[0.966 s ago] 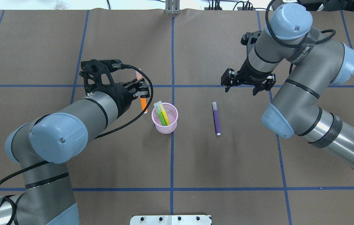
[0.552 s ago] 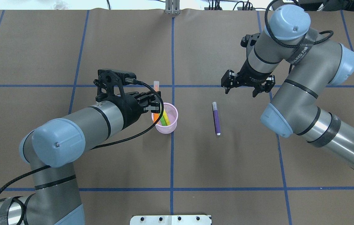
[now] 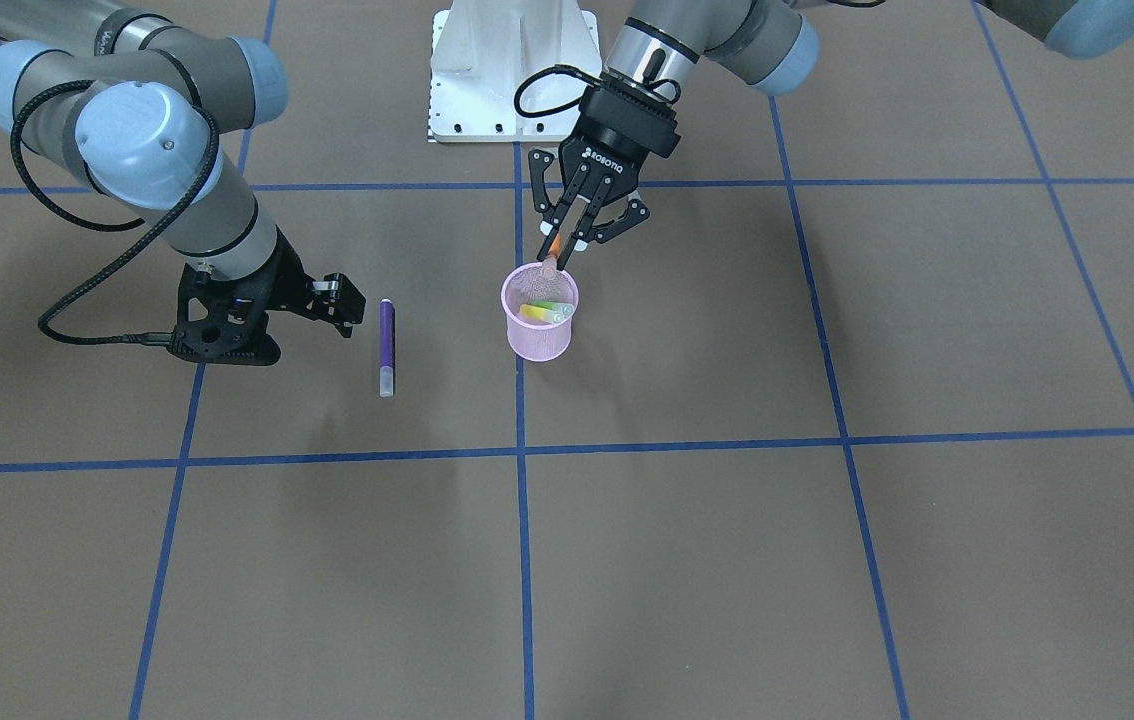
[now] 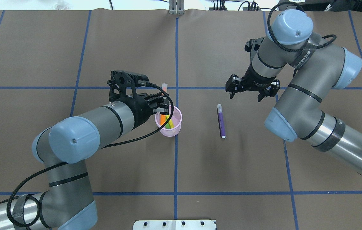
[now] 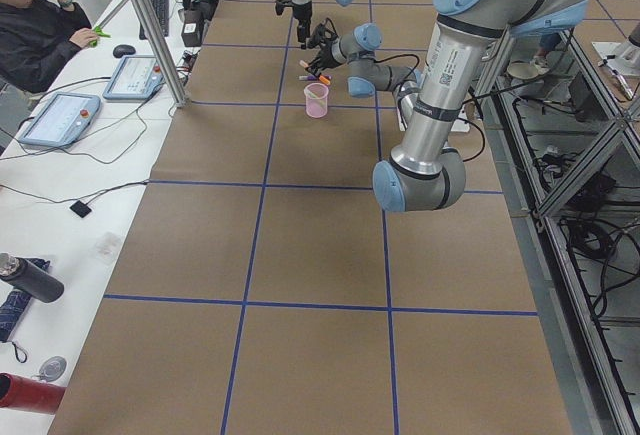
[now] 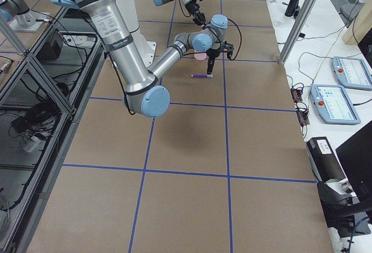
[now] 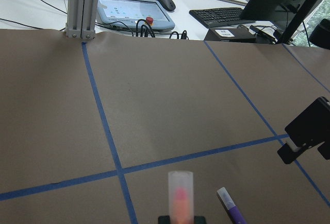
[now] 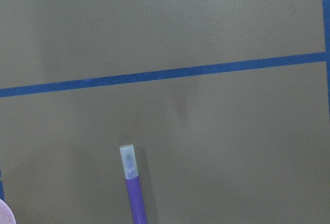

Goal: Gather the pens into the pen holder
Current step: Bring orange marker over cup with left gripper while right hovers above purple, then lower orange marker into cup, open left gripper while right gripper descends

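Orange pen [image 3: 550, 260] in ROBOTIQ-marked left pincer [image 3: 567, 238]

Matt brown paper table cover [image 4: 232, 166], pink wire-mesh pen holder [image 3: 539, 338]

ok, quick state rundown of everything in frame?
left gripper: shut on orange pen
orange pen: held tilted, lower end above pen holder
green pen: inside pen holder
yellow pen: inside pen holder
pen holder: upright on table
purple pen: flat on table, untouched
right gripper: open, empty, near purple pen
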